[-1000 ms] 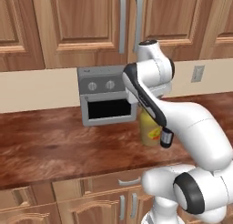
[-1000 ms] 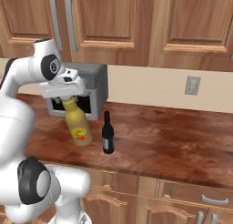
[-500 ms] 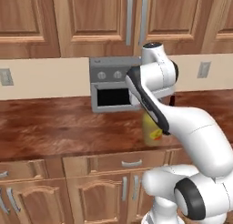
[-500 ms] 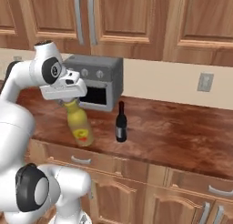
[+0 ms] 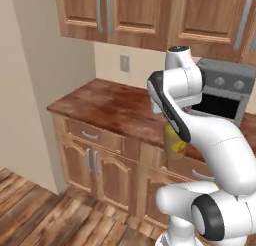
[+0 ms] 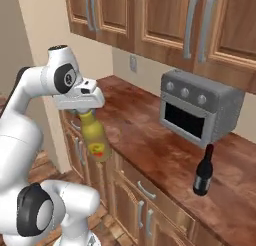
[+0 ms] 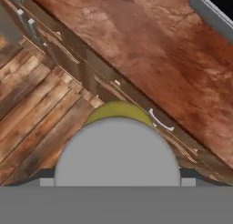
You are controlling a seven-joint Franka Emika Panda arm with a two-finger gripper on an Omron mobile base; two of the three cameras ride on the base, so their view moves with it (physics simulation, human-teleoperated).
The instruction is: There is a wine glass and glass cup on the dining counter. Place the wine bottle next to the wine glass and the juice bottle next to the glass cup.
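The gripper [image 6: 86, 110] grips the juice bottle [image 6: 95, 138] by its top, hanging off the counter's [image 6: 150, 140] front edge above the plank floor [image 7: 41, 104]. The wine bottle [image 6: 203, 171] stands at six o'clock from the toaster oven [image 6: 200, 110].

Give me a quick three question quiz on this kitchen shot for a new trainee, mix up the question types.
1. True or false: the juice bottle stands on the counter.
2. Which thing sits nearest the wine bottle? A) the toaster oven B) the wall outlet C) the upper cabinets
3. Fill in: the gripper holds the juice bottle by its ____.

Key
1. False: it hangs in the fingers, out past the counter's front edge, in front of the drawers.
2. A
3. Top, just under the hand.
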